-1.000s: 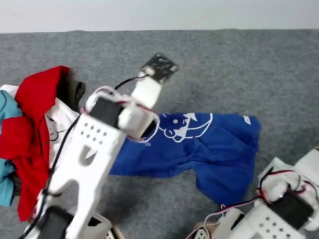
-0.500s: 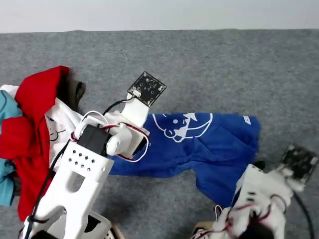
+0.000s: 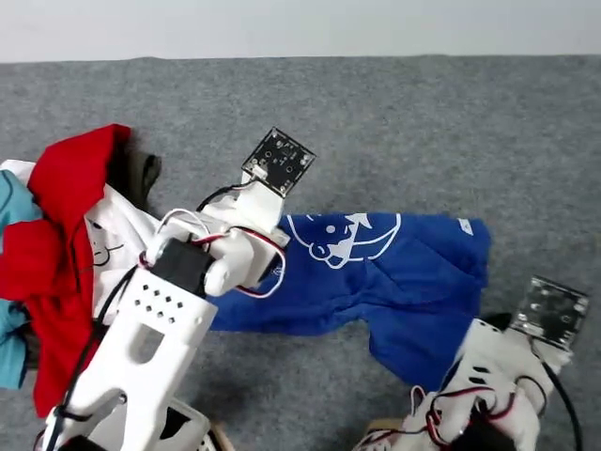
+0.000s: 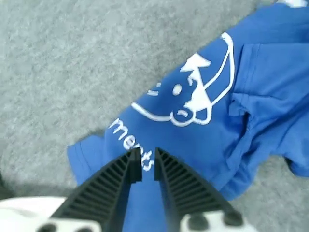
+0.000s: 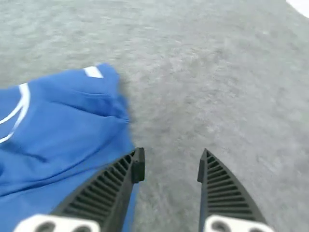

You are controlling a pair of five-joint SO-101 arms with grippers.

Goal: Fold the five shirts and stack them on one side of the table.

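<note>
A blue shirt with a white cartoon print lies spread and rumpled across the middle of the grey table. In the left wrist view my left gripper hovers over the lettering at the blue shirt's left end. Its jaws are almost together, and the narrow slit between them holds nothing. My right gripper stands open just off the corner of the blue shirt, over bare table. A heap at the far left holds a red shirt, a white shirt, a teal shirt and a dark shirt.
The left arm crosses the lower left of the high view, beside the heap. The right arm stands at the lower right corner. Bare grey felt runs behind and to the right of the blue shirt.
The left arm has drawn back and lowered over the blue shirt's left end. The right arm has shifted slightly sideways and down.
</note>
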